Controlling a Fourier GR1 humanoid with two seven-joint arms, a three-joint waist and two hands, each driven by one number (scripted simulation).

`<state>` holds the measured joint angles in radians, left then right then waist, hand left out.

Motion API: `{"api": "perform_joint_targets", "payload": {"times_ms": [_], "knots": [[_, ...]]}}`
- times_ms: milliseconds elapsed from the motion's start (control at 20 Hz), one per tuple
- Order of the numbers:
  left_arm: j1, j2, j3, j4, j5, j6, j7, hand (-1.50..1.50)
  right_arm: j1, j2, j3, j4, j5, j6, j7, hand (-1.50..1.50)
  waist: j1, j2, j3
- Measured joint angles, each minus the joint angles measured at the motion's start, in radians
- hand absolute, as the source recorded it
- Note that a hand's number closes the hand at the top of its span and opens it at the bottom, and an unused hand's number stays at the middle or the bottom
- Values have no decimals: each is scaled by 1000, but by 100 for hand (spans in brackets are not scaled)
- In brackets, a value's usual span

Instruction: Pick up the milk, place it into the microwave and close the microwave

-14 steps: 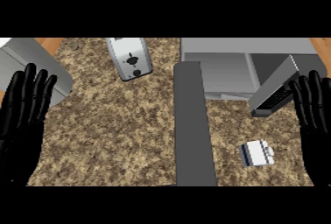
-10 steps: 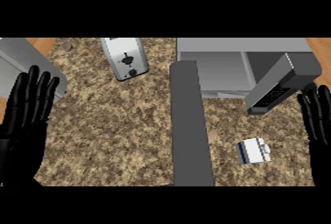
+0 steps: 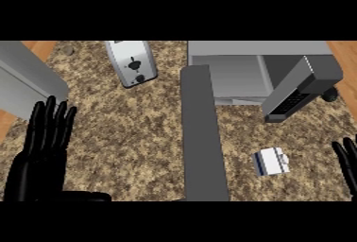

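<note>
White and blue, the milk (image 3: 271, 161) lies on the counter (image 3: 132, 137) below the microwave (image 3: 241, 75); we see our right hand (image 3: 346, 158) nearer, just right of it, fingers straight, holding nothing.

The milk (image 3: 271, 162) is lying on the speckled table (image 3: 132, 132), just right of the microwave door (image 3: 202, 137), which is standing open and extending toward the view's lower edge. The microwave (image 3: 237, 71) is showing its open cavity at the upper right, with its control panel (image 3: 296, 92) angled beside it. The toaster (image 3: 131, 63) is sitting at the upper left centre. The left robot hand (image 3: 43, 142) is resting at the lower left, fingers straight. The right robot hand (image 3: 346, 158) is showing only straight fingers at the right edge, apart from the milk.
</note>
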<state>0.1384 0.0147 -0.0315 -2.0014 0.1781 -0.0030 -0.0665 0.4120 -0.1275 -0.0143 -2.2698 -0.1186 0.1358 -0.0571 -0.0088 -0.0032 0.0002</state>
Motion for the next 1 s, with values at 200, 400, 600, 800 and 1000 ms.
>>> {"api": "perform_joint_targets", "payload": {"times_ms": [200, 400, 600, 800, 1000], "knots": [[105, -7, -24, -31, 25, -30, -45, -150, 49, 25, 4, 26, 18, 20, -39, -150, 6, 0, 0], [173, -11, -65, -31, 21, -37, -98, -150, 107, 57, 19, 73, 52, 37, -109, -150, 6, 1, 0], [233, -10, -89, -41, 18, -50, -142, -150, 123, 72, 18, 137, 73, 49, -155, -150, 8, 1, 0], [268, -7, -97, 1, 17, -73, -212, -150, 90, 76, -14, 259, 63, 70, -223, -150, 9, 2, 0], [314, -1, -97, -4, 23, -94, -249, -150, 41, 89, -33, 408, 90, 64, -314, -150, 12, 2, 0]]}}
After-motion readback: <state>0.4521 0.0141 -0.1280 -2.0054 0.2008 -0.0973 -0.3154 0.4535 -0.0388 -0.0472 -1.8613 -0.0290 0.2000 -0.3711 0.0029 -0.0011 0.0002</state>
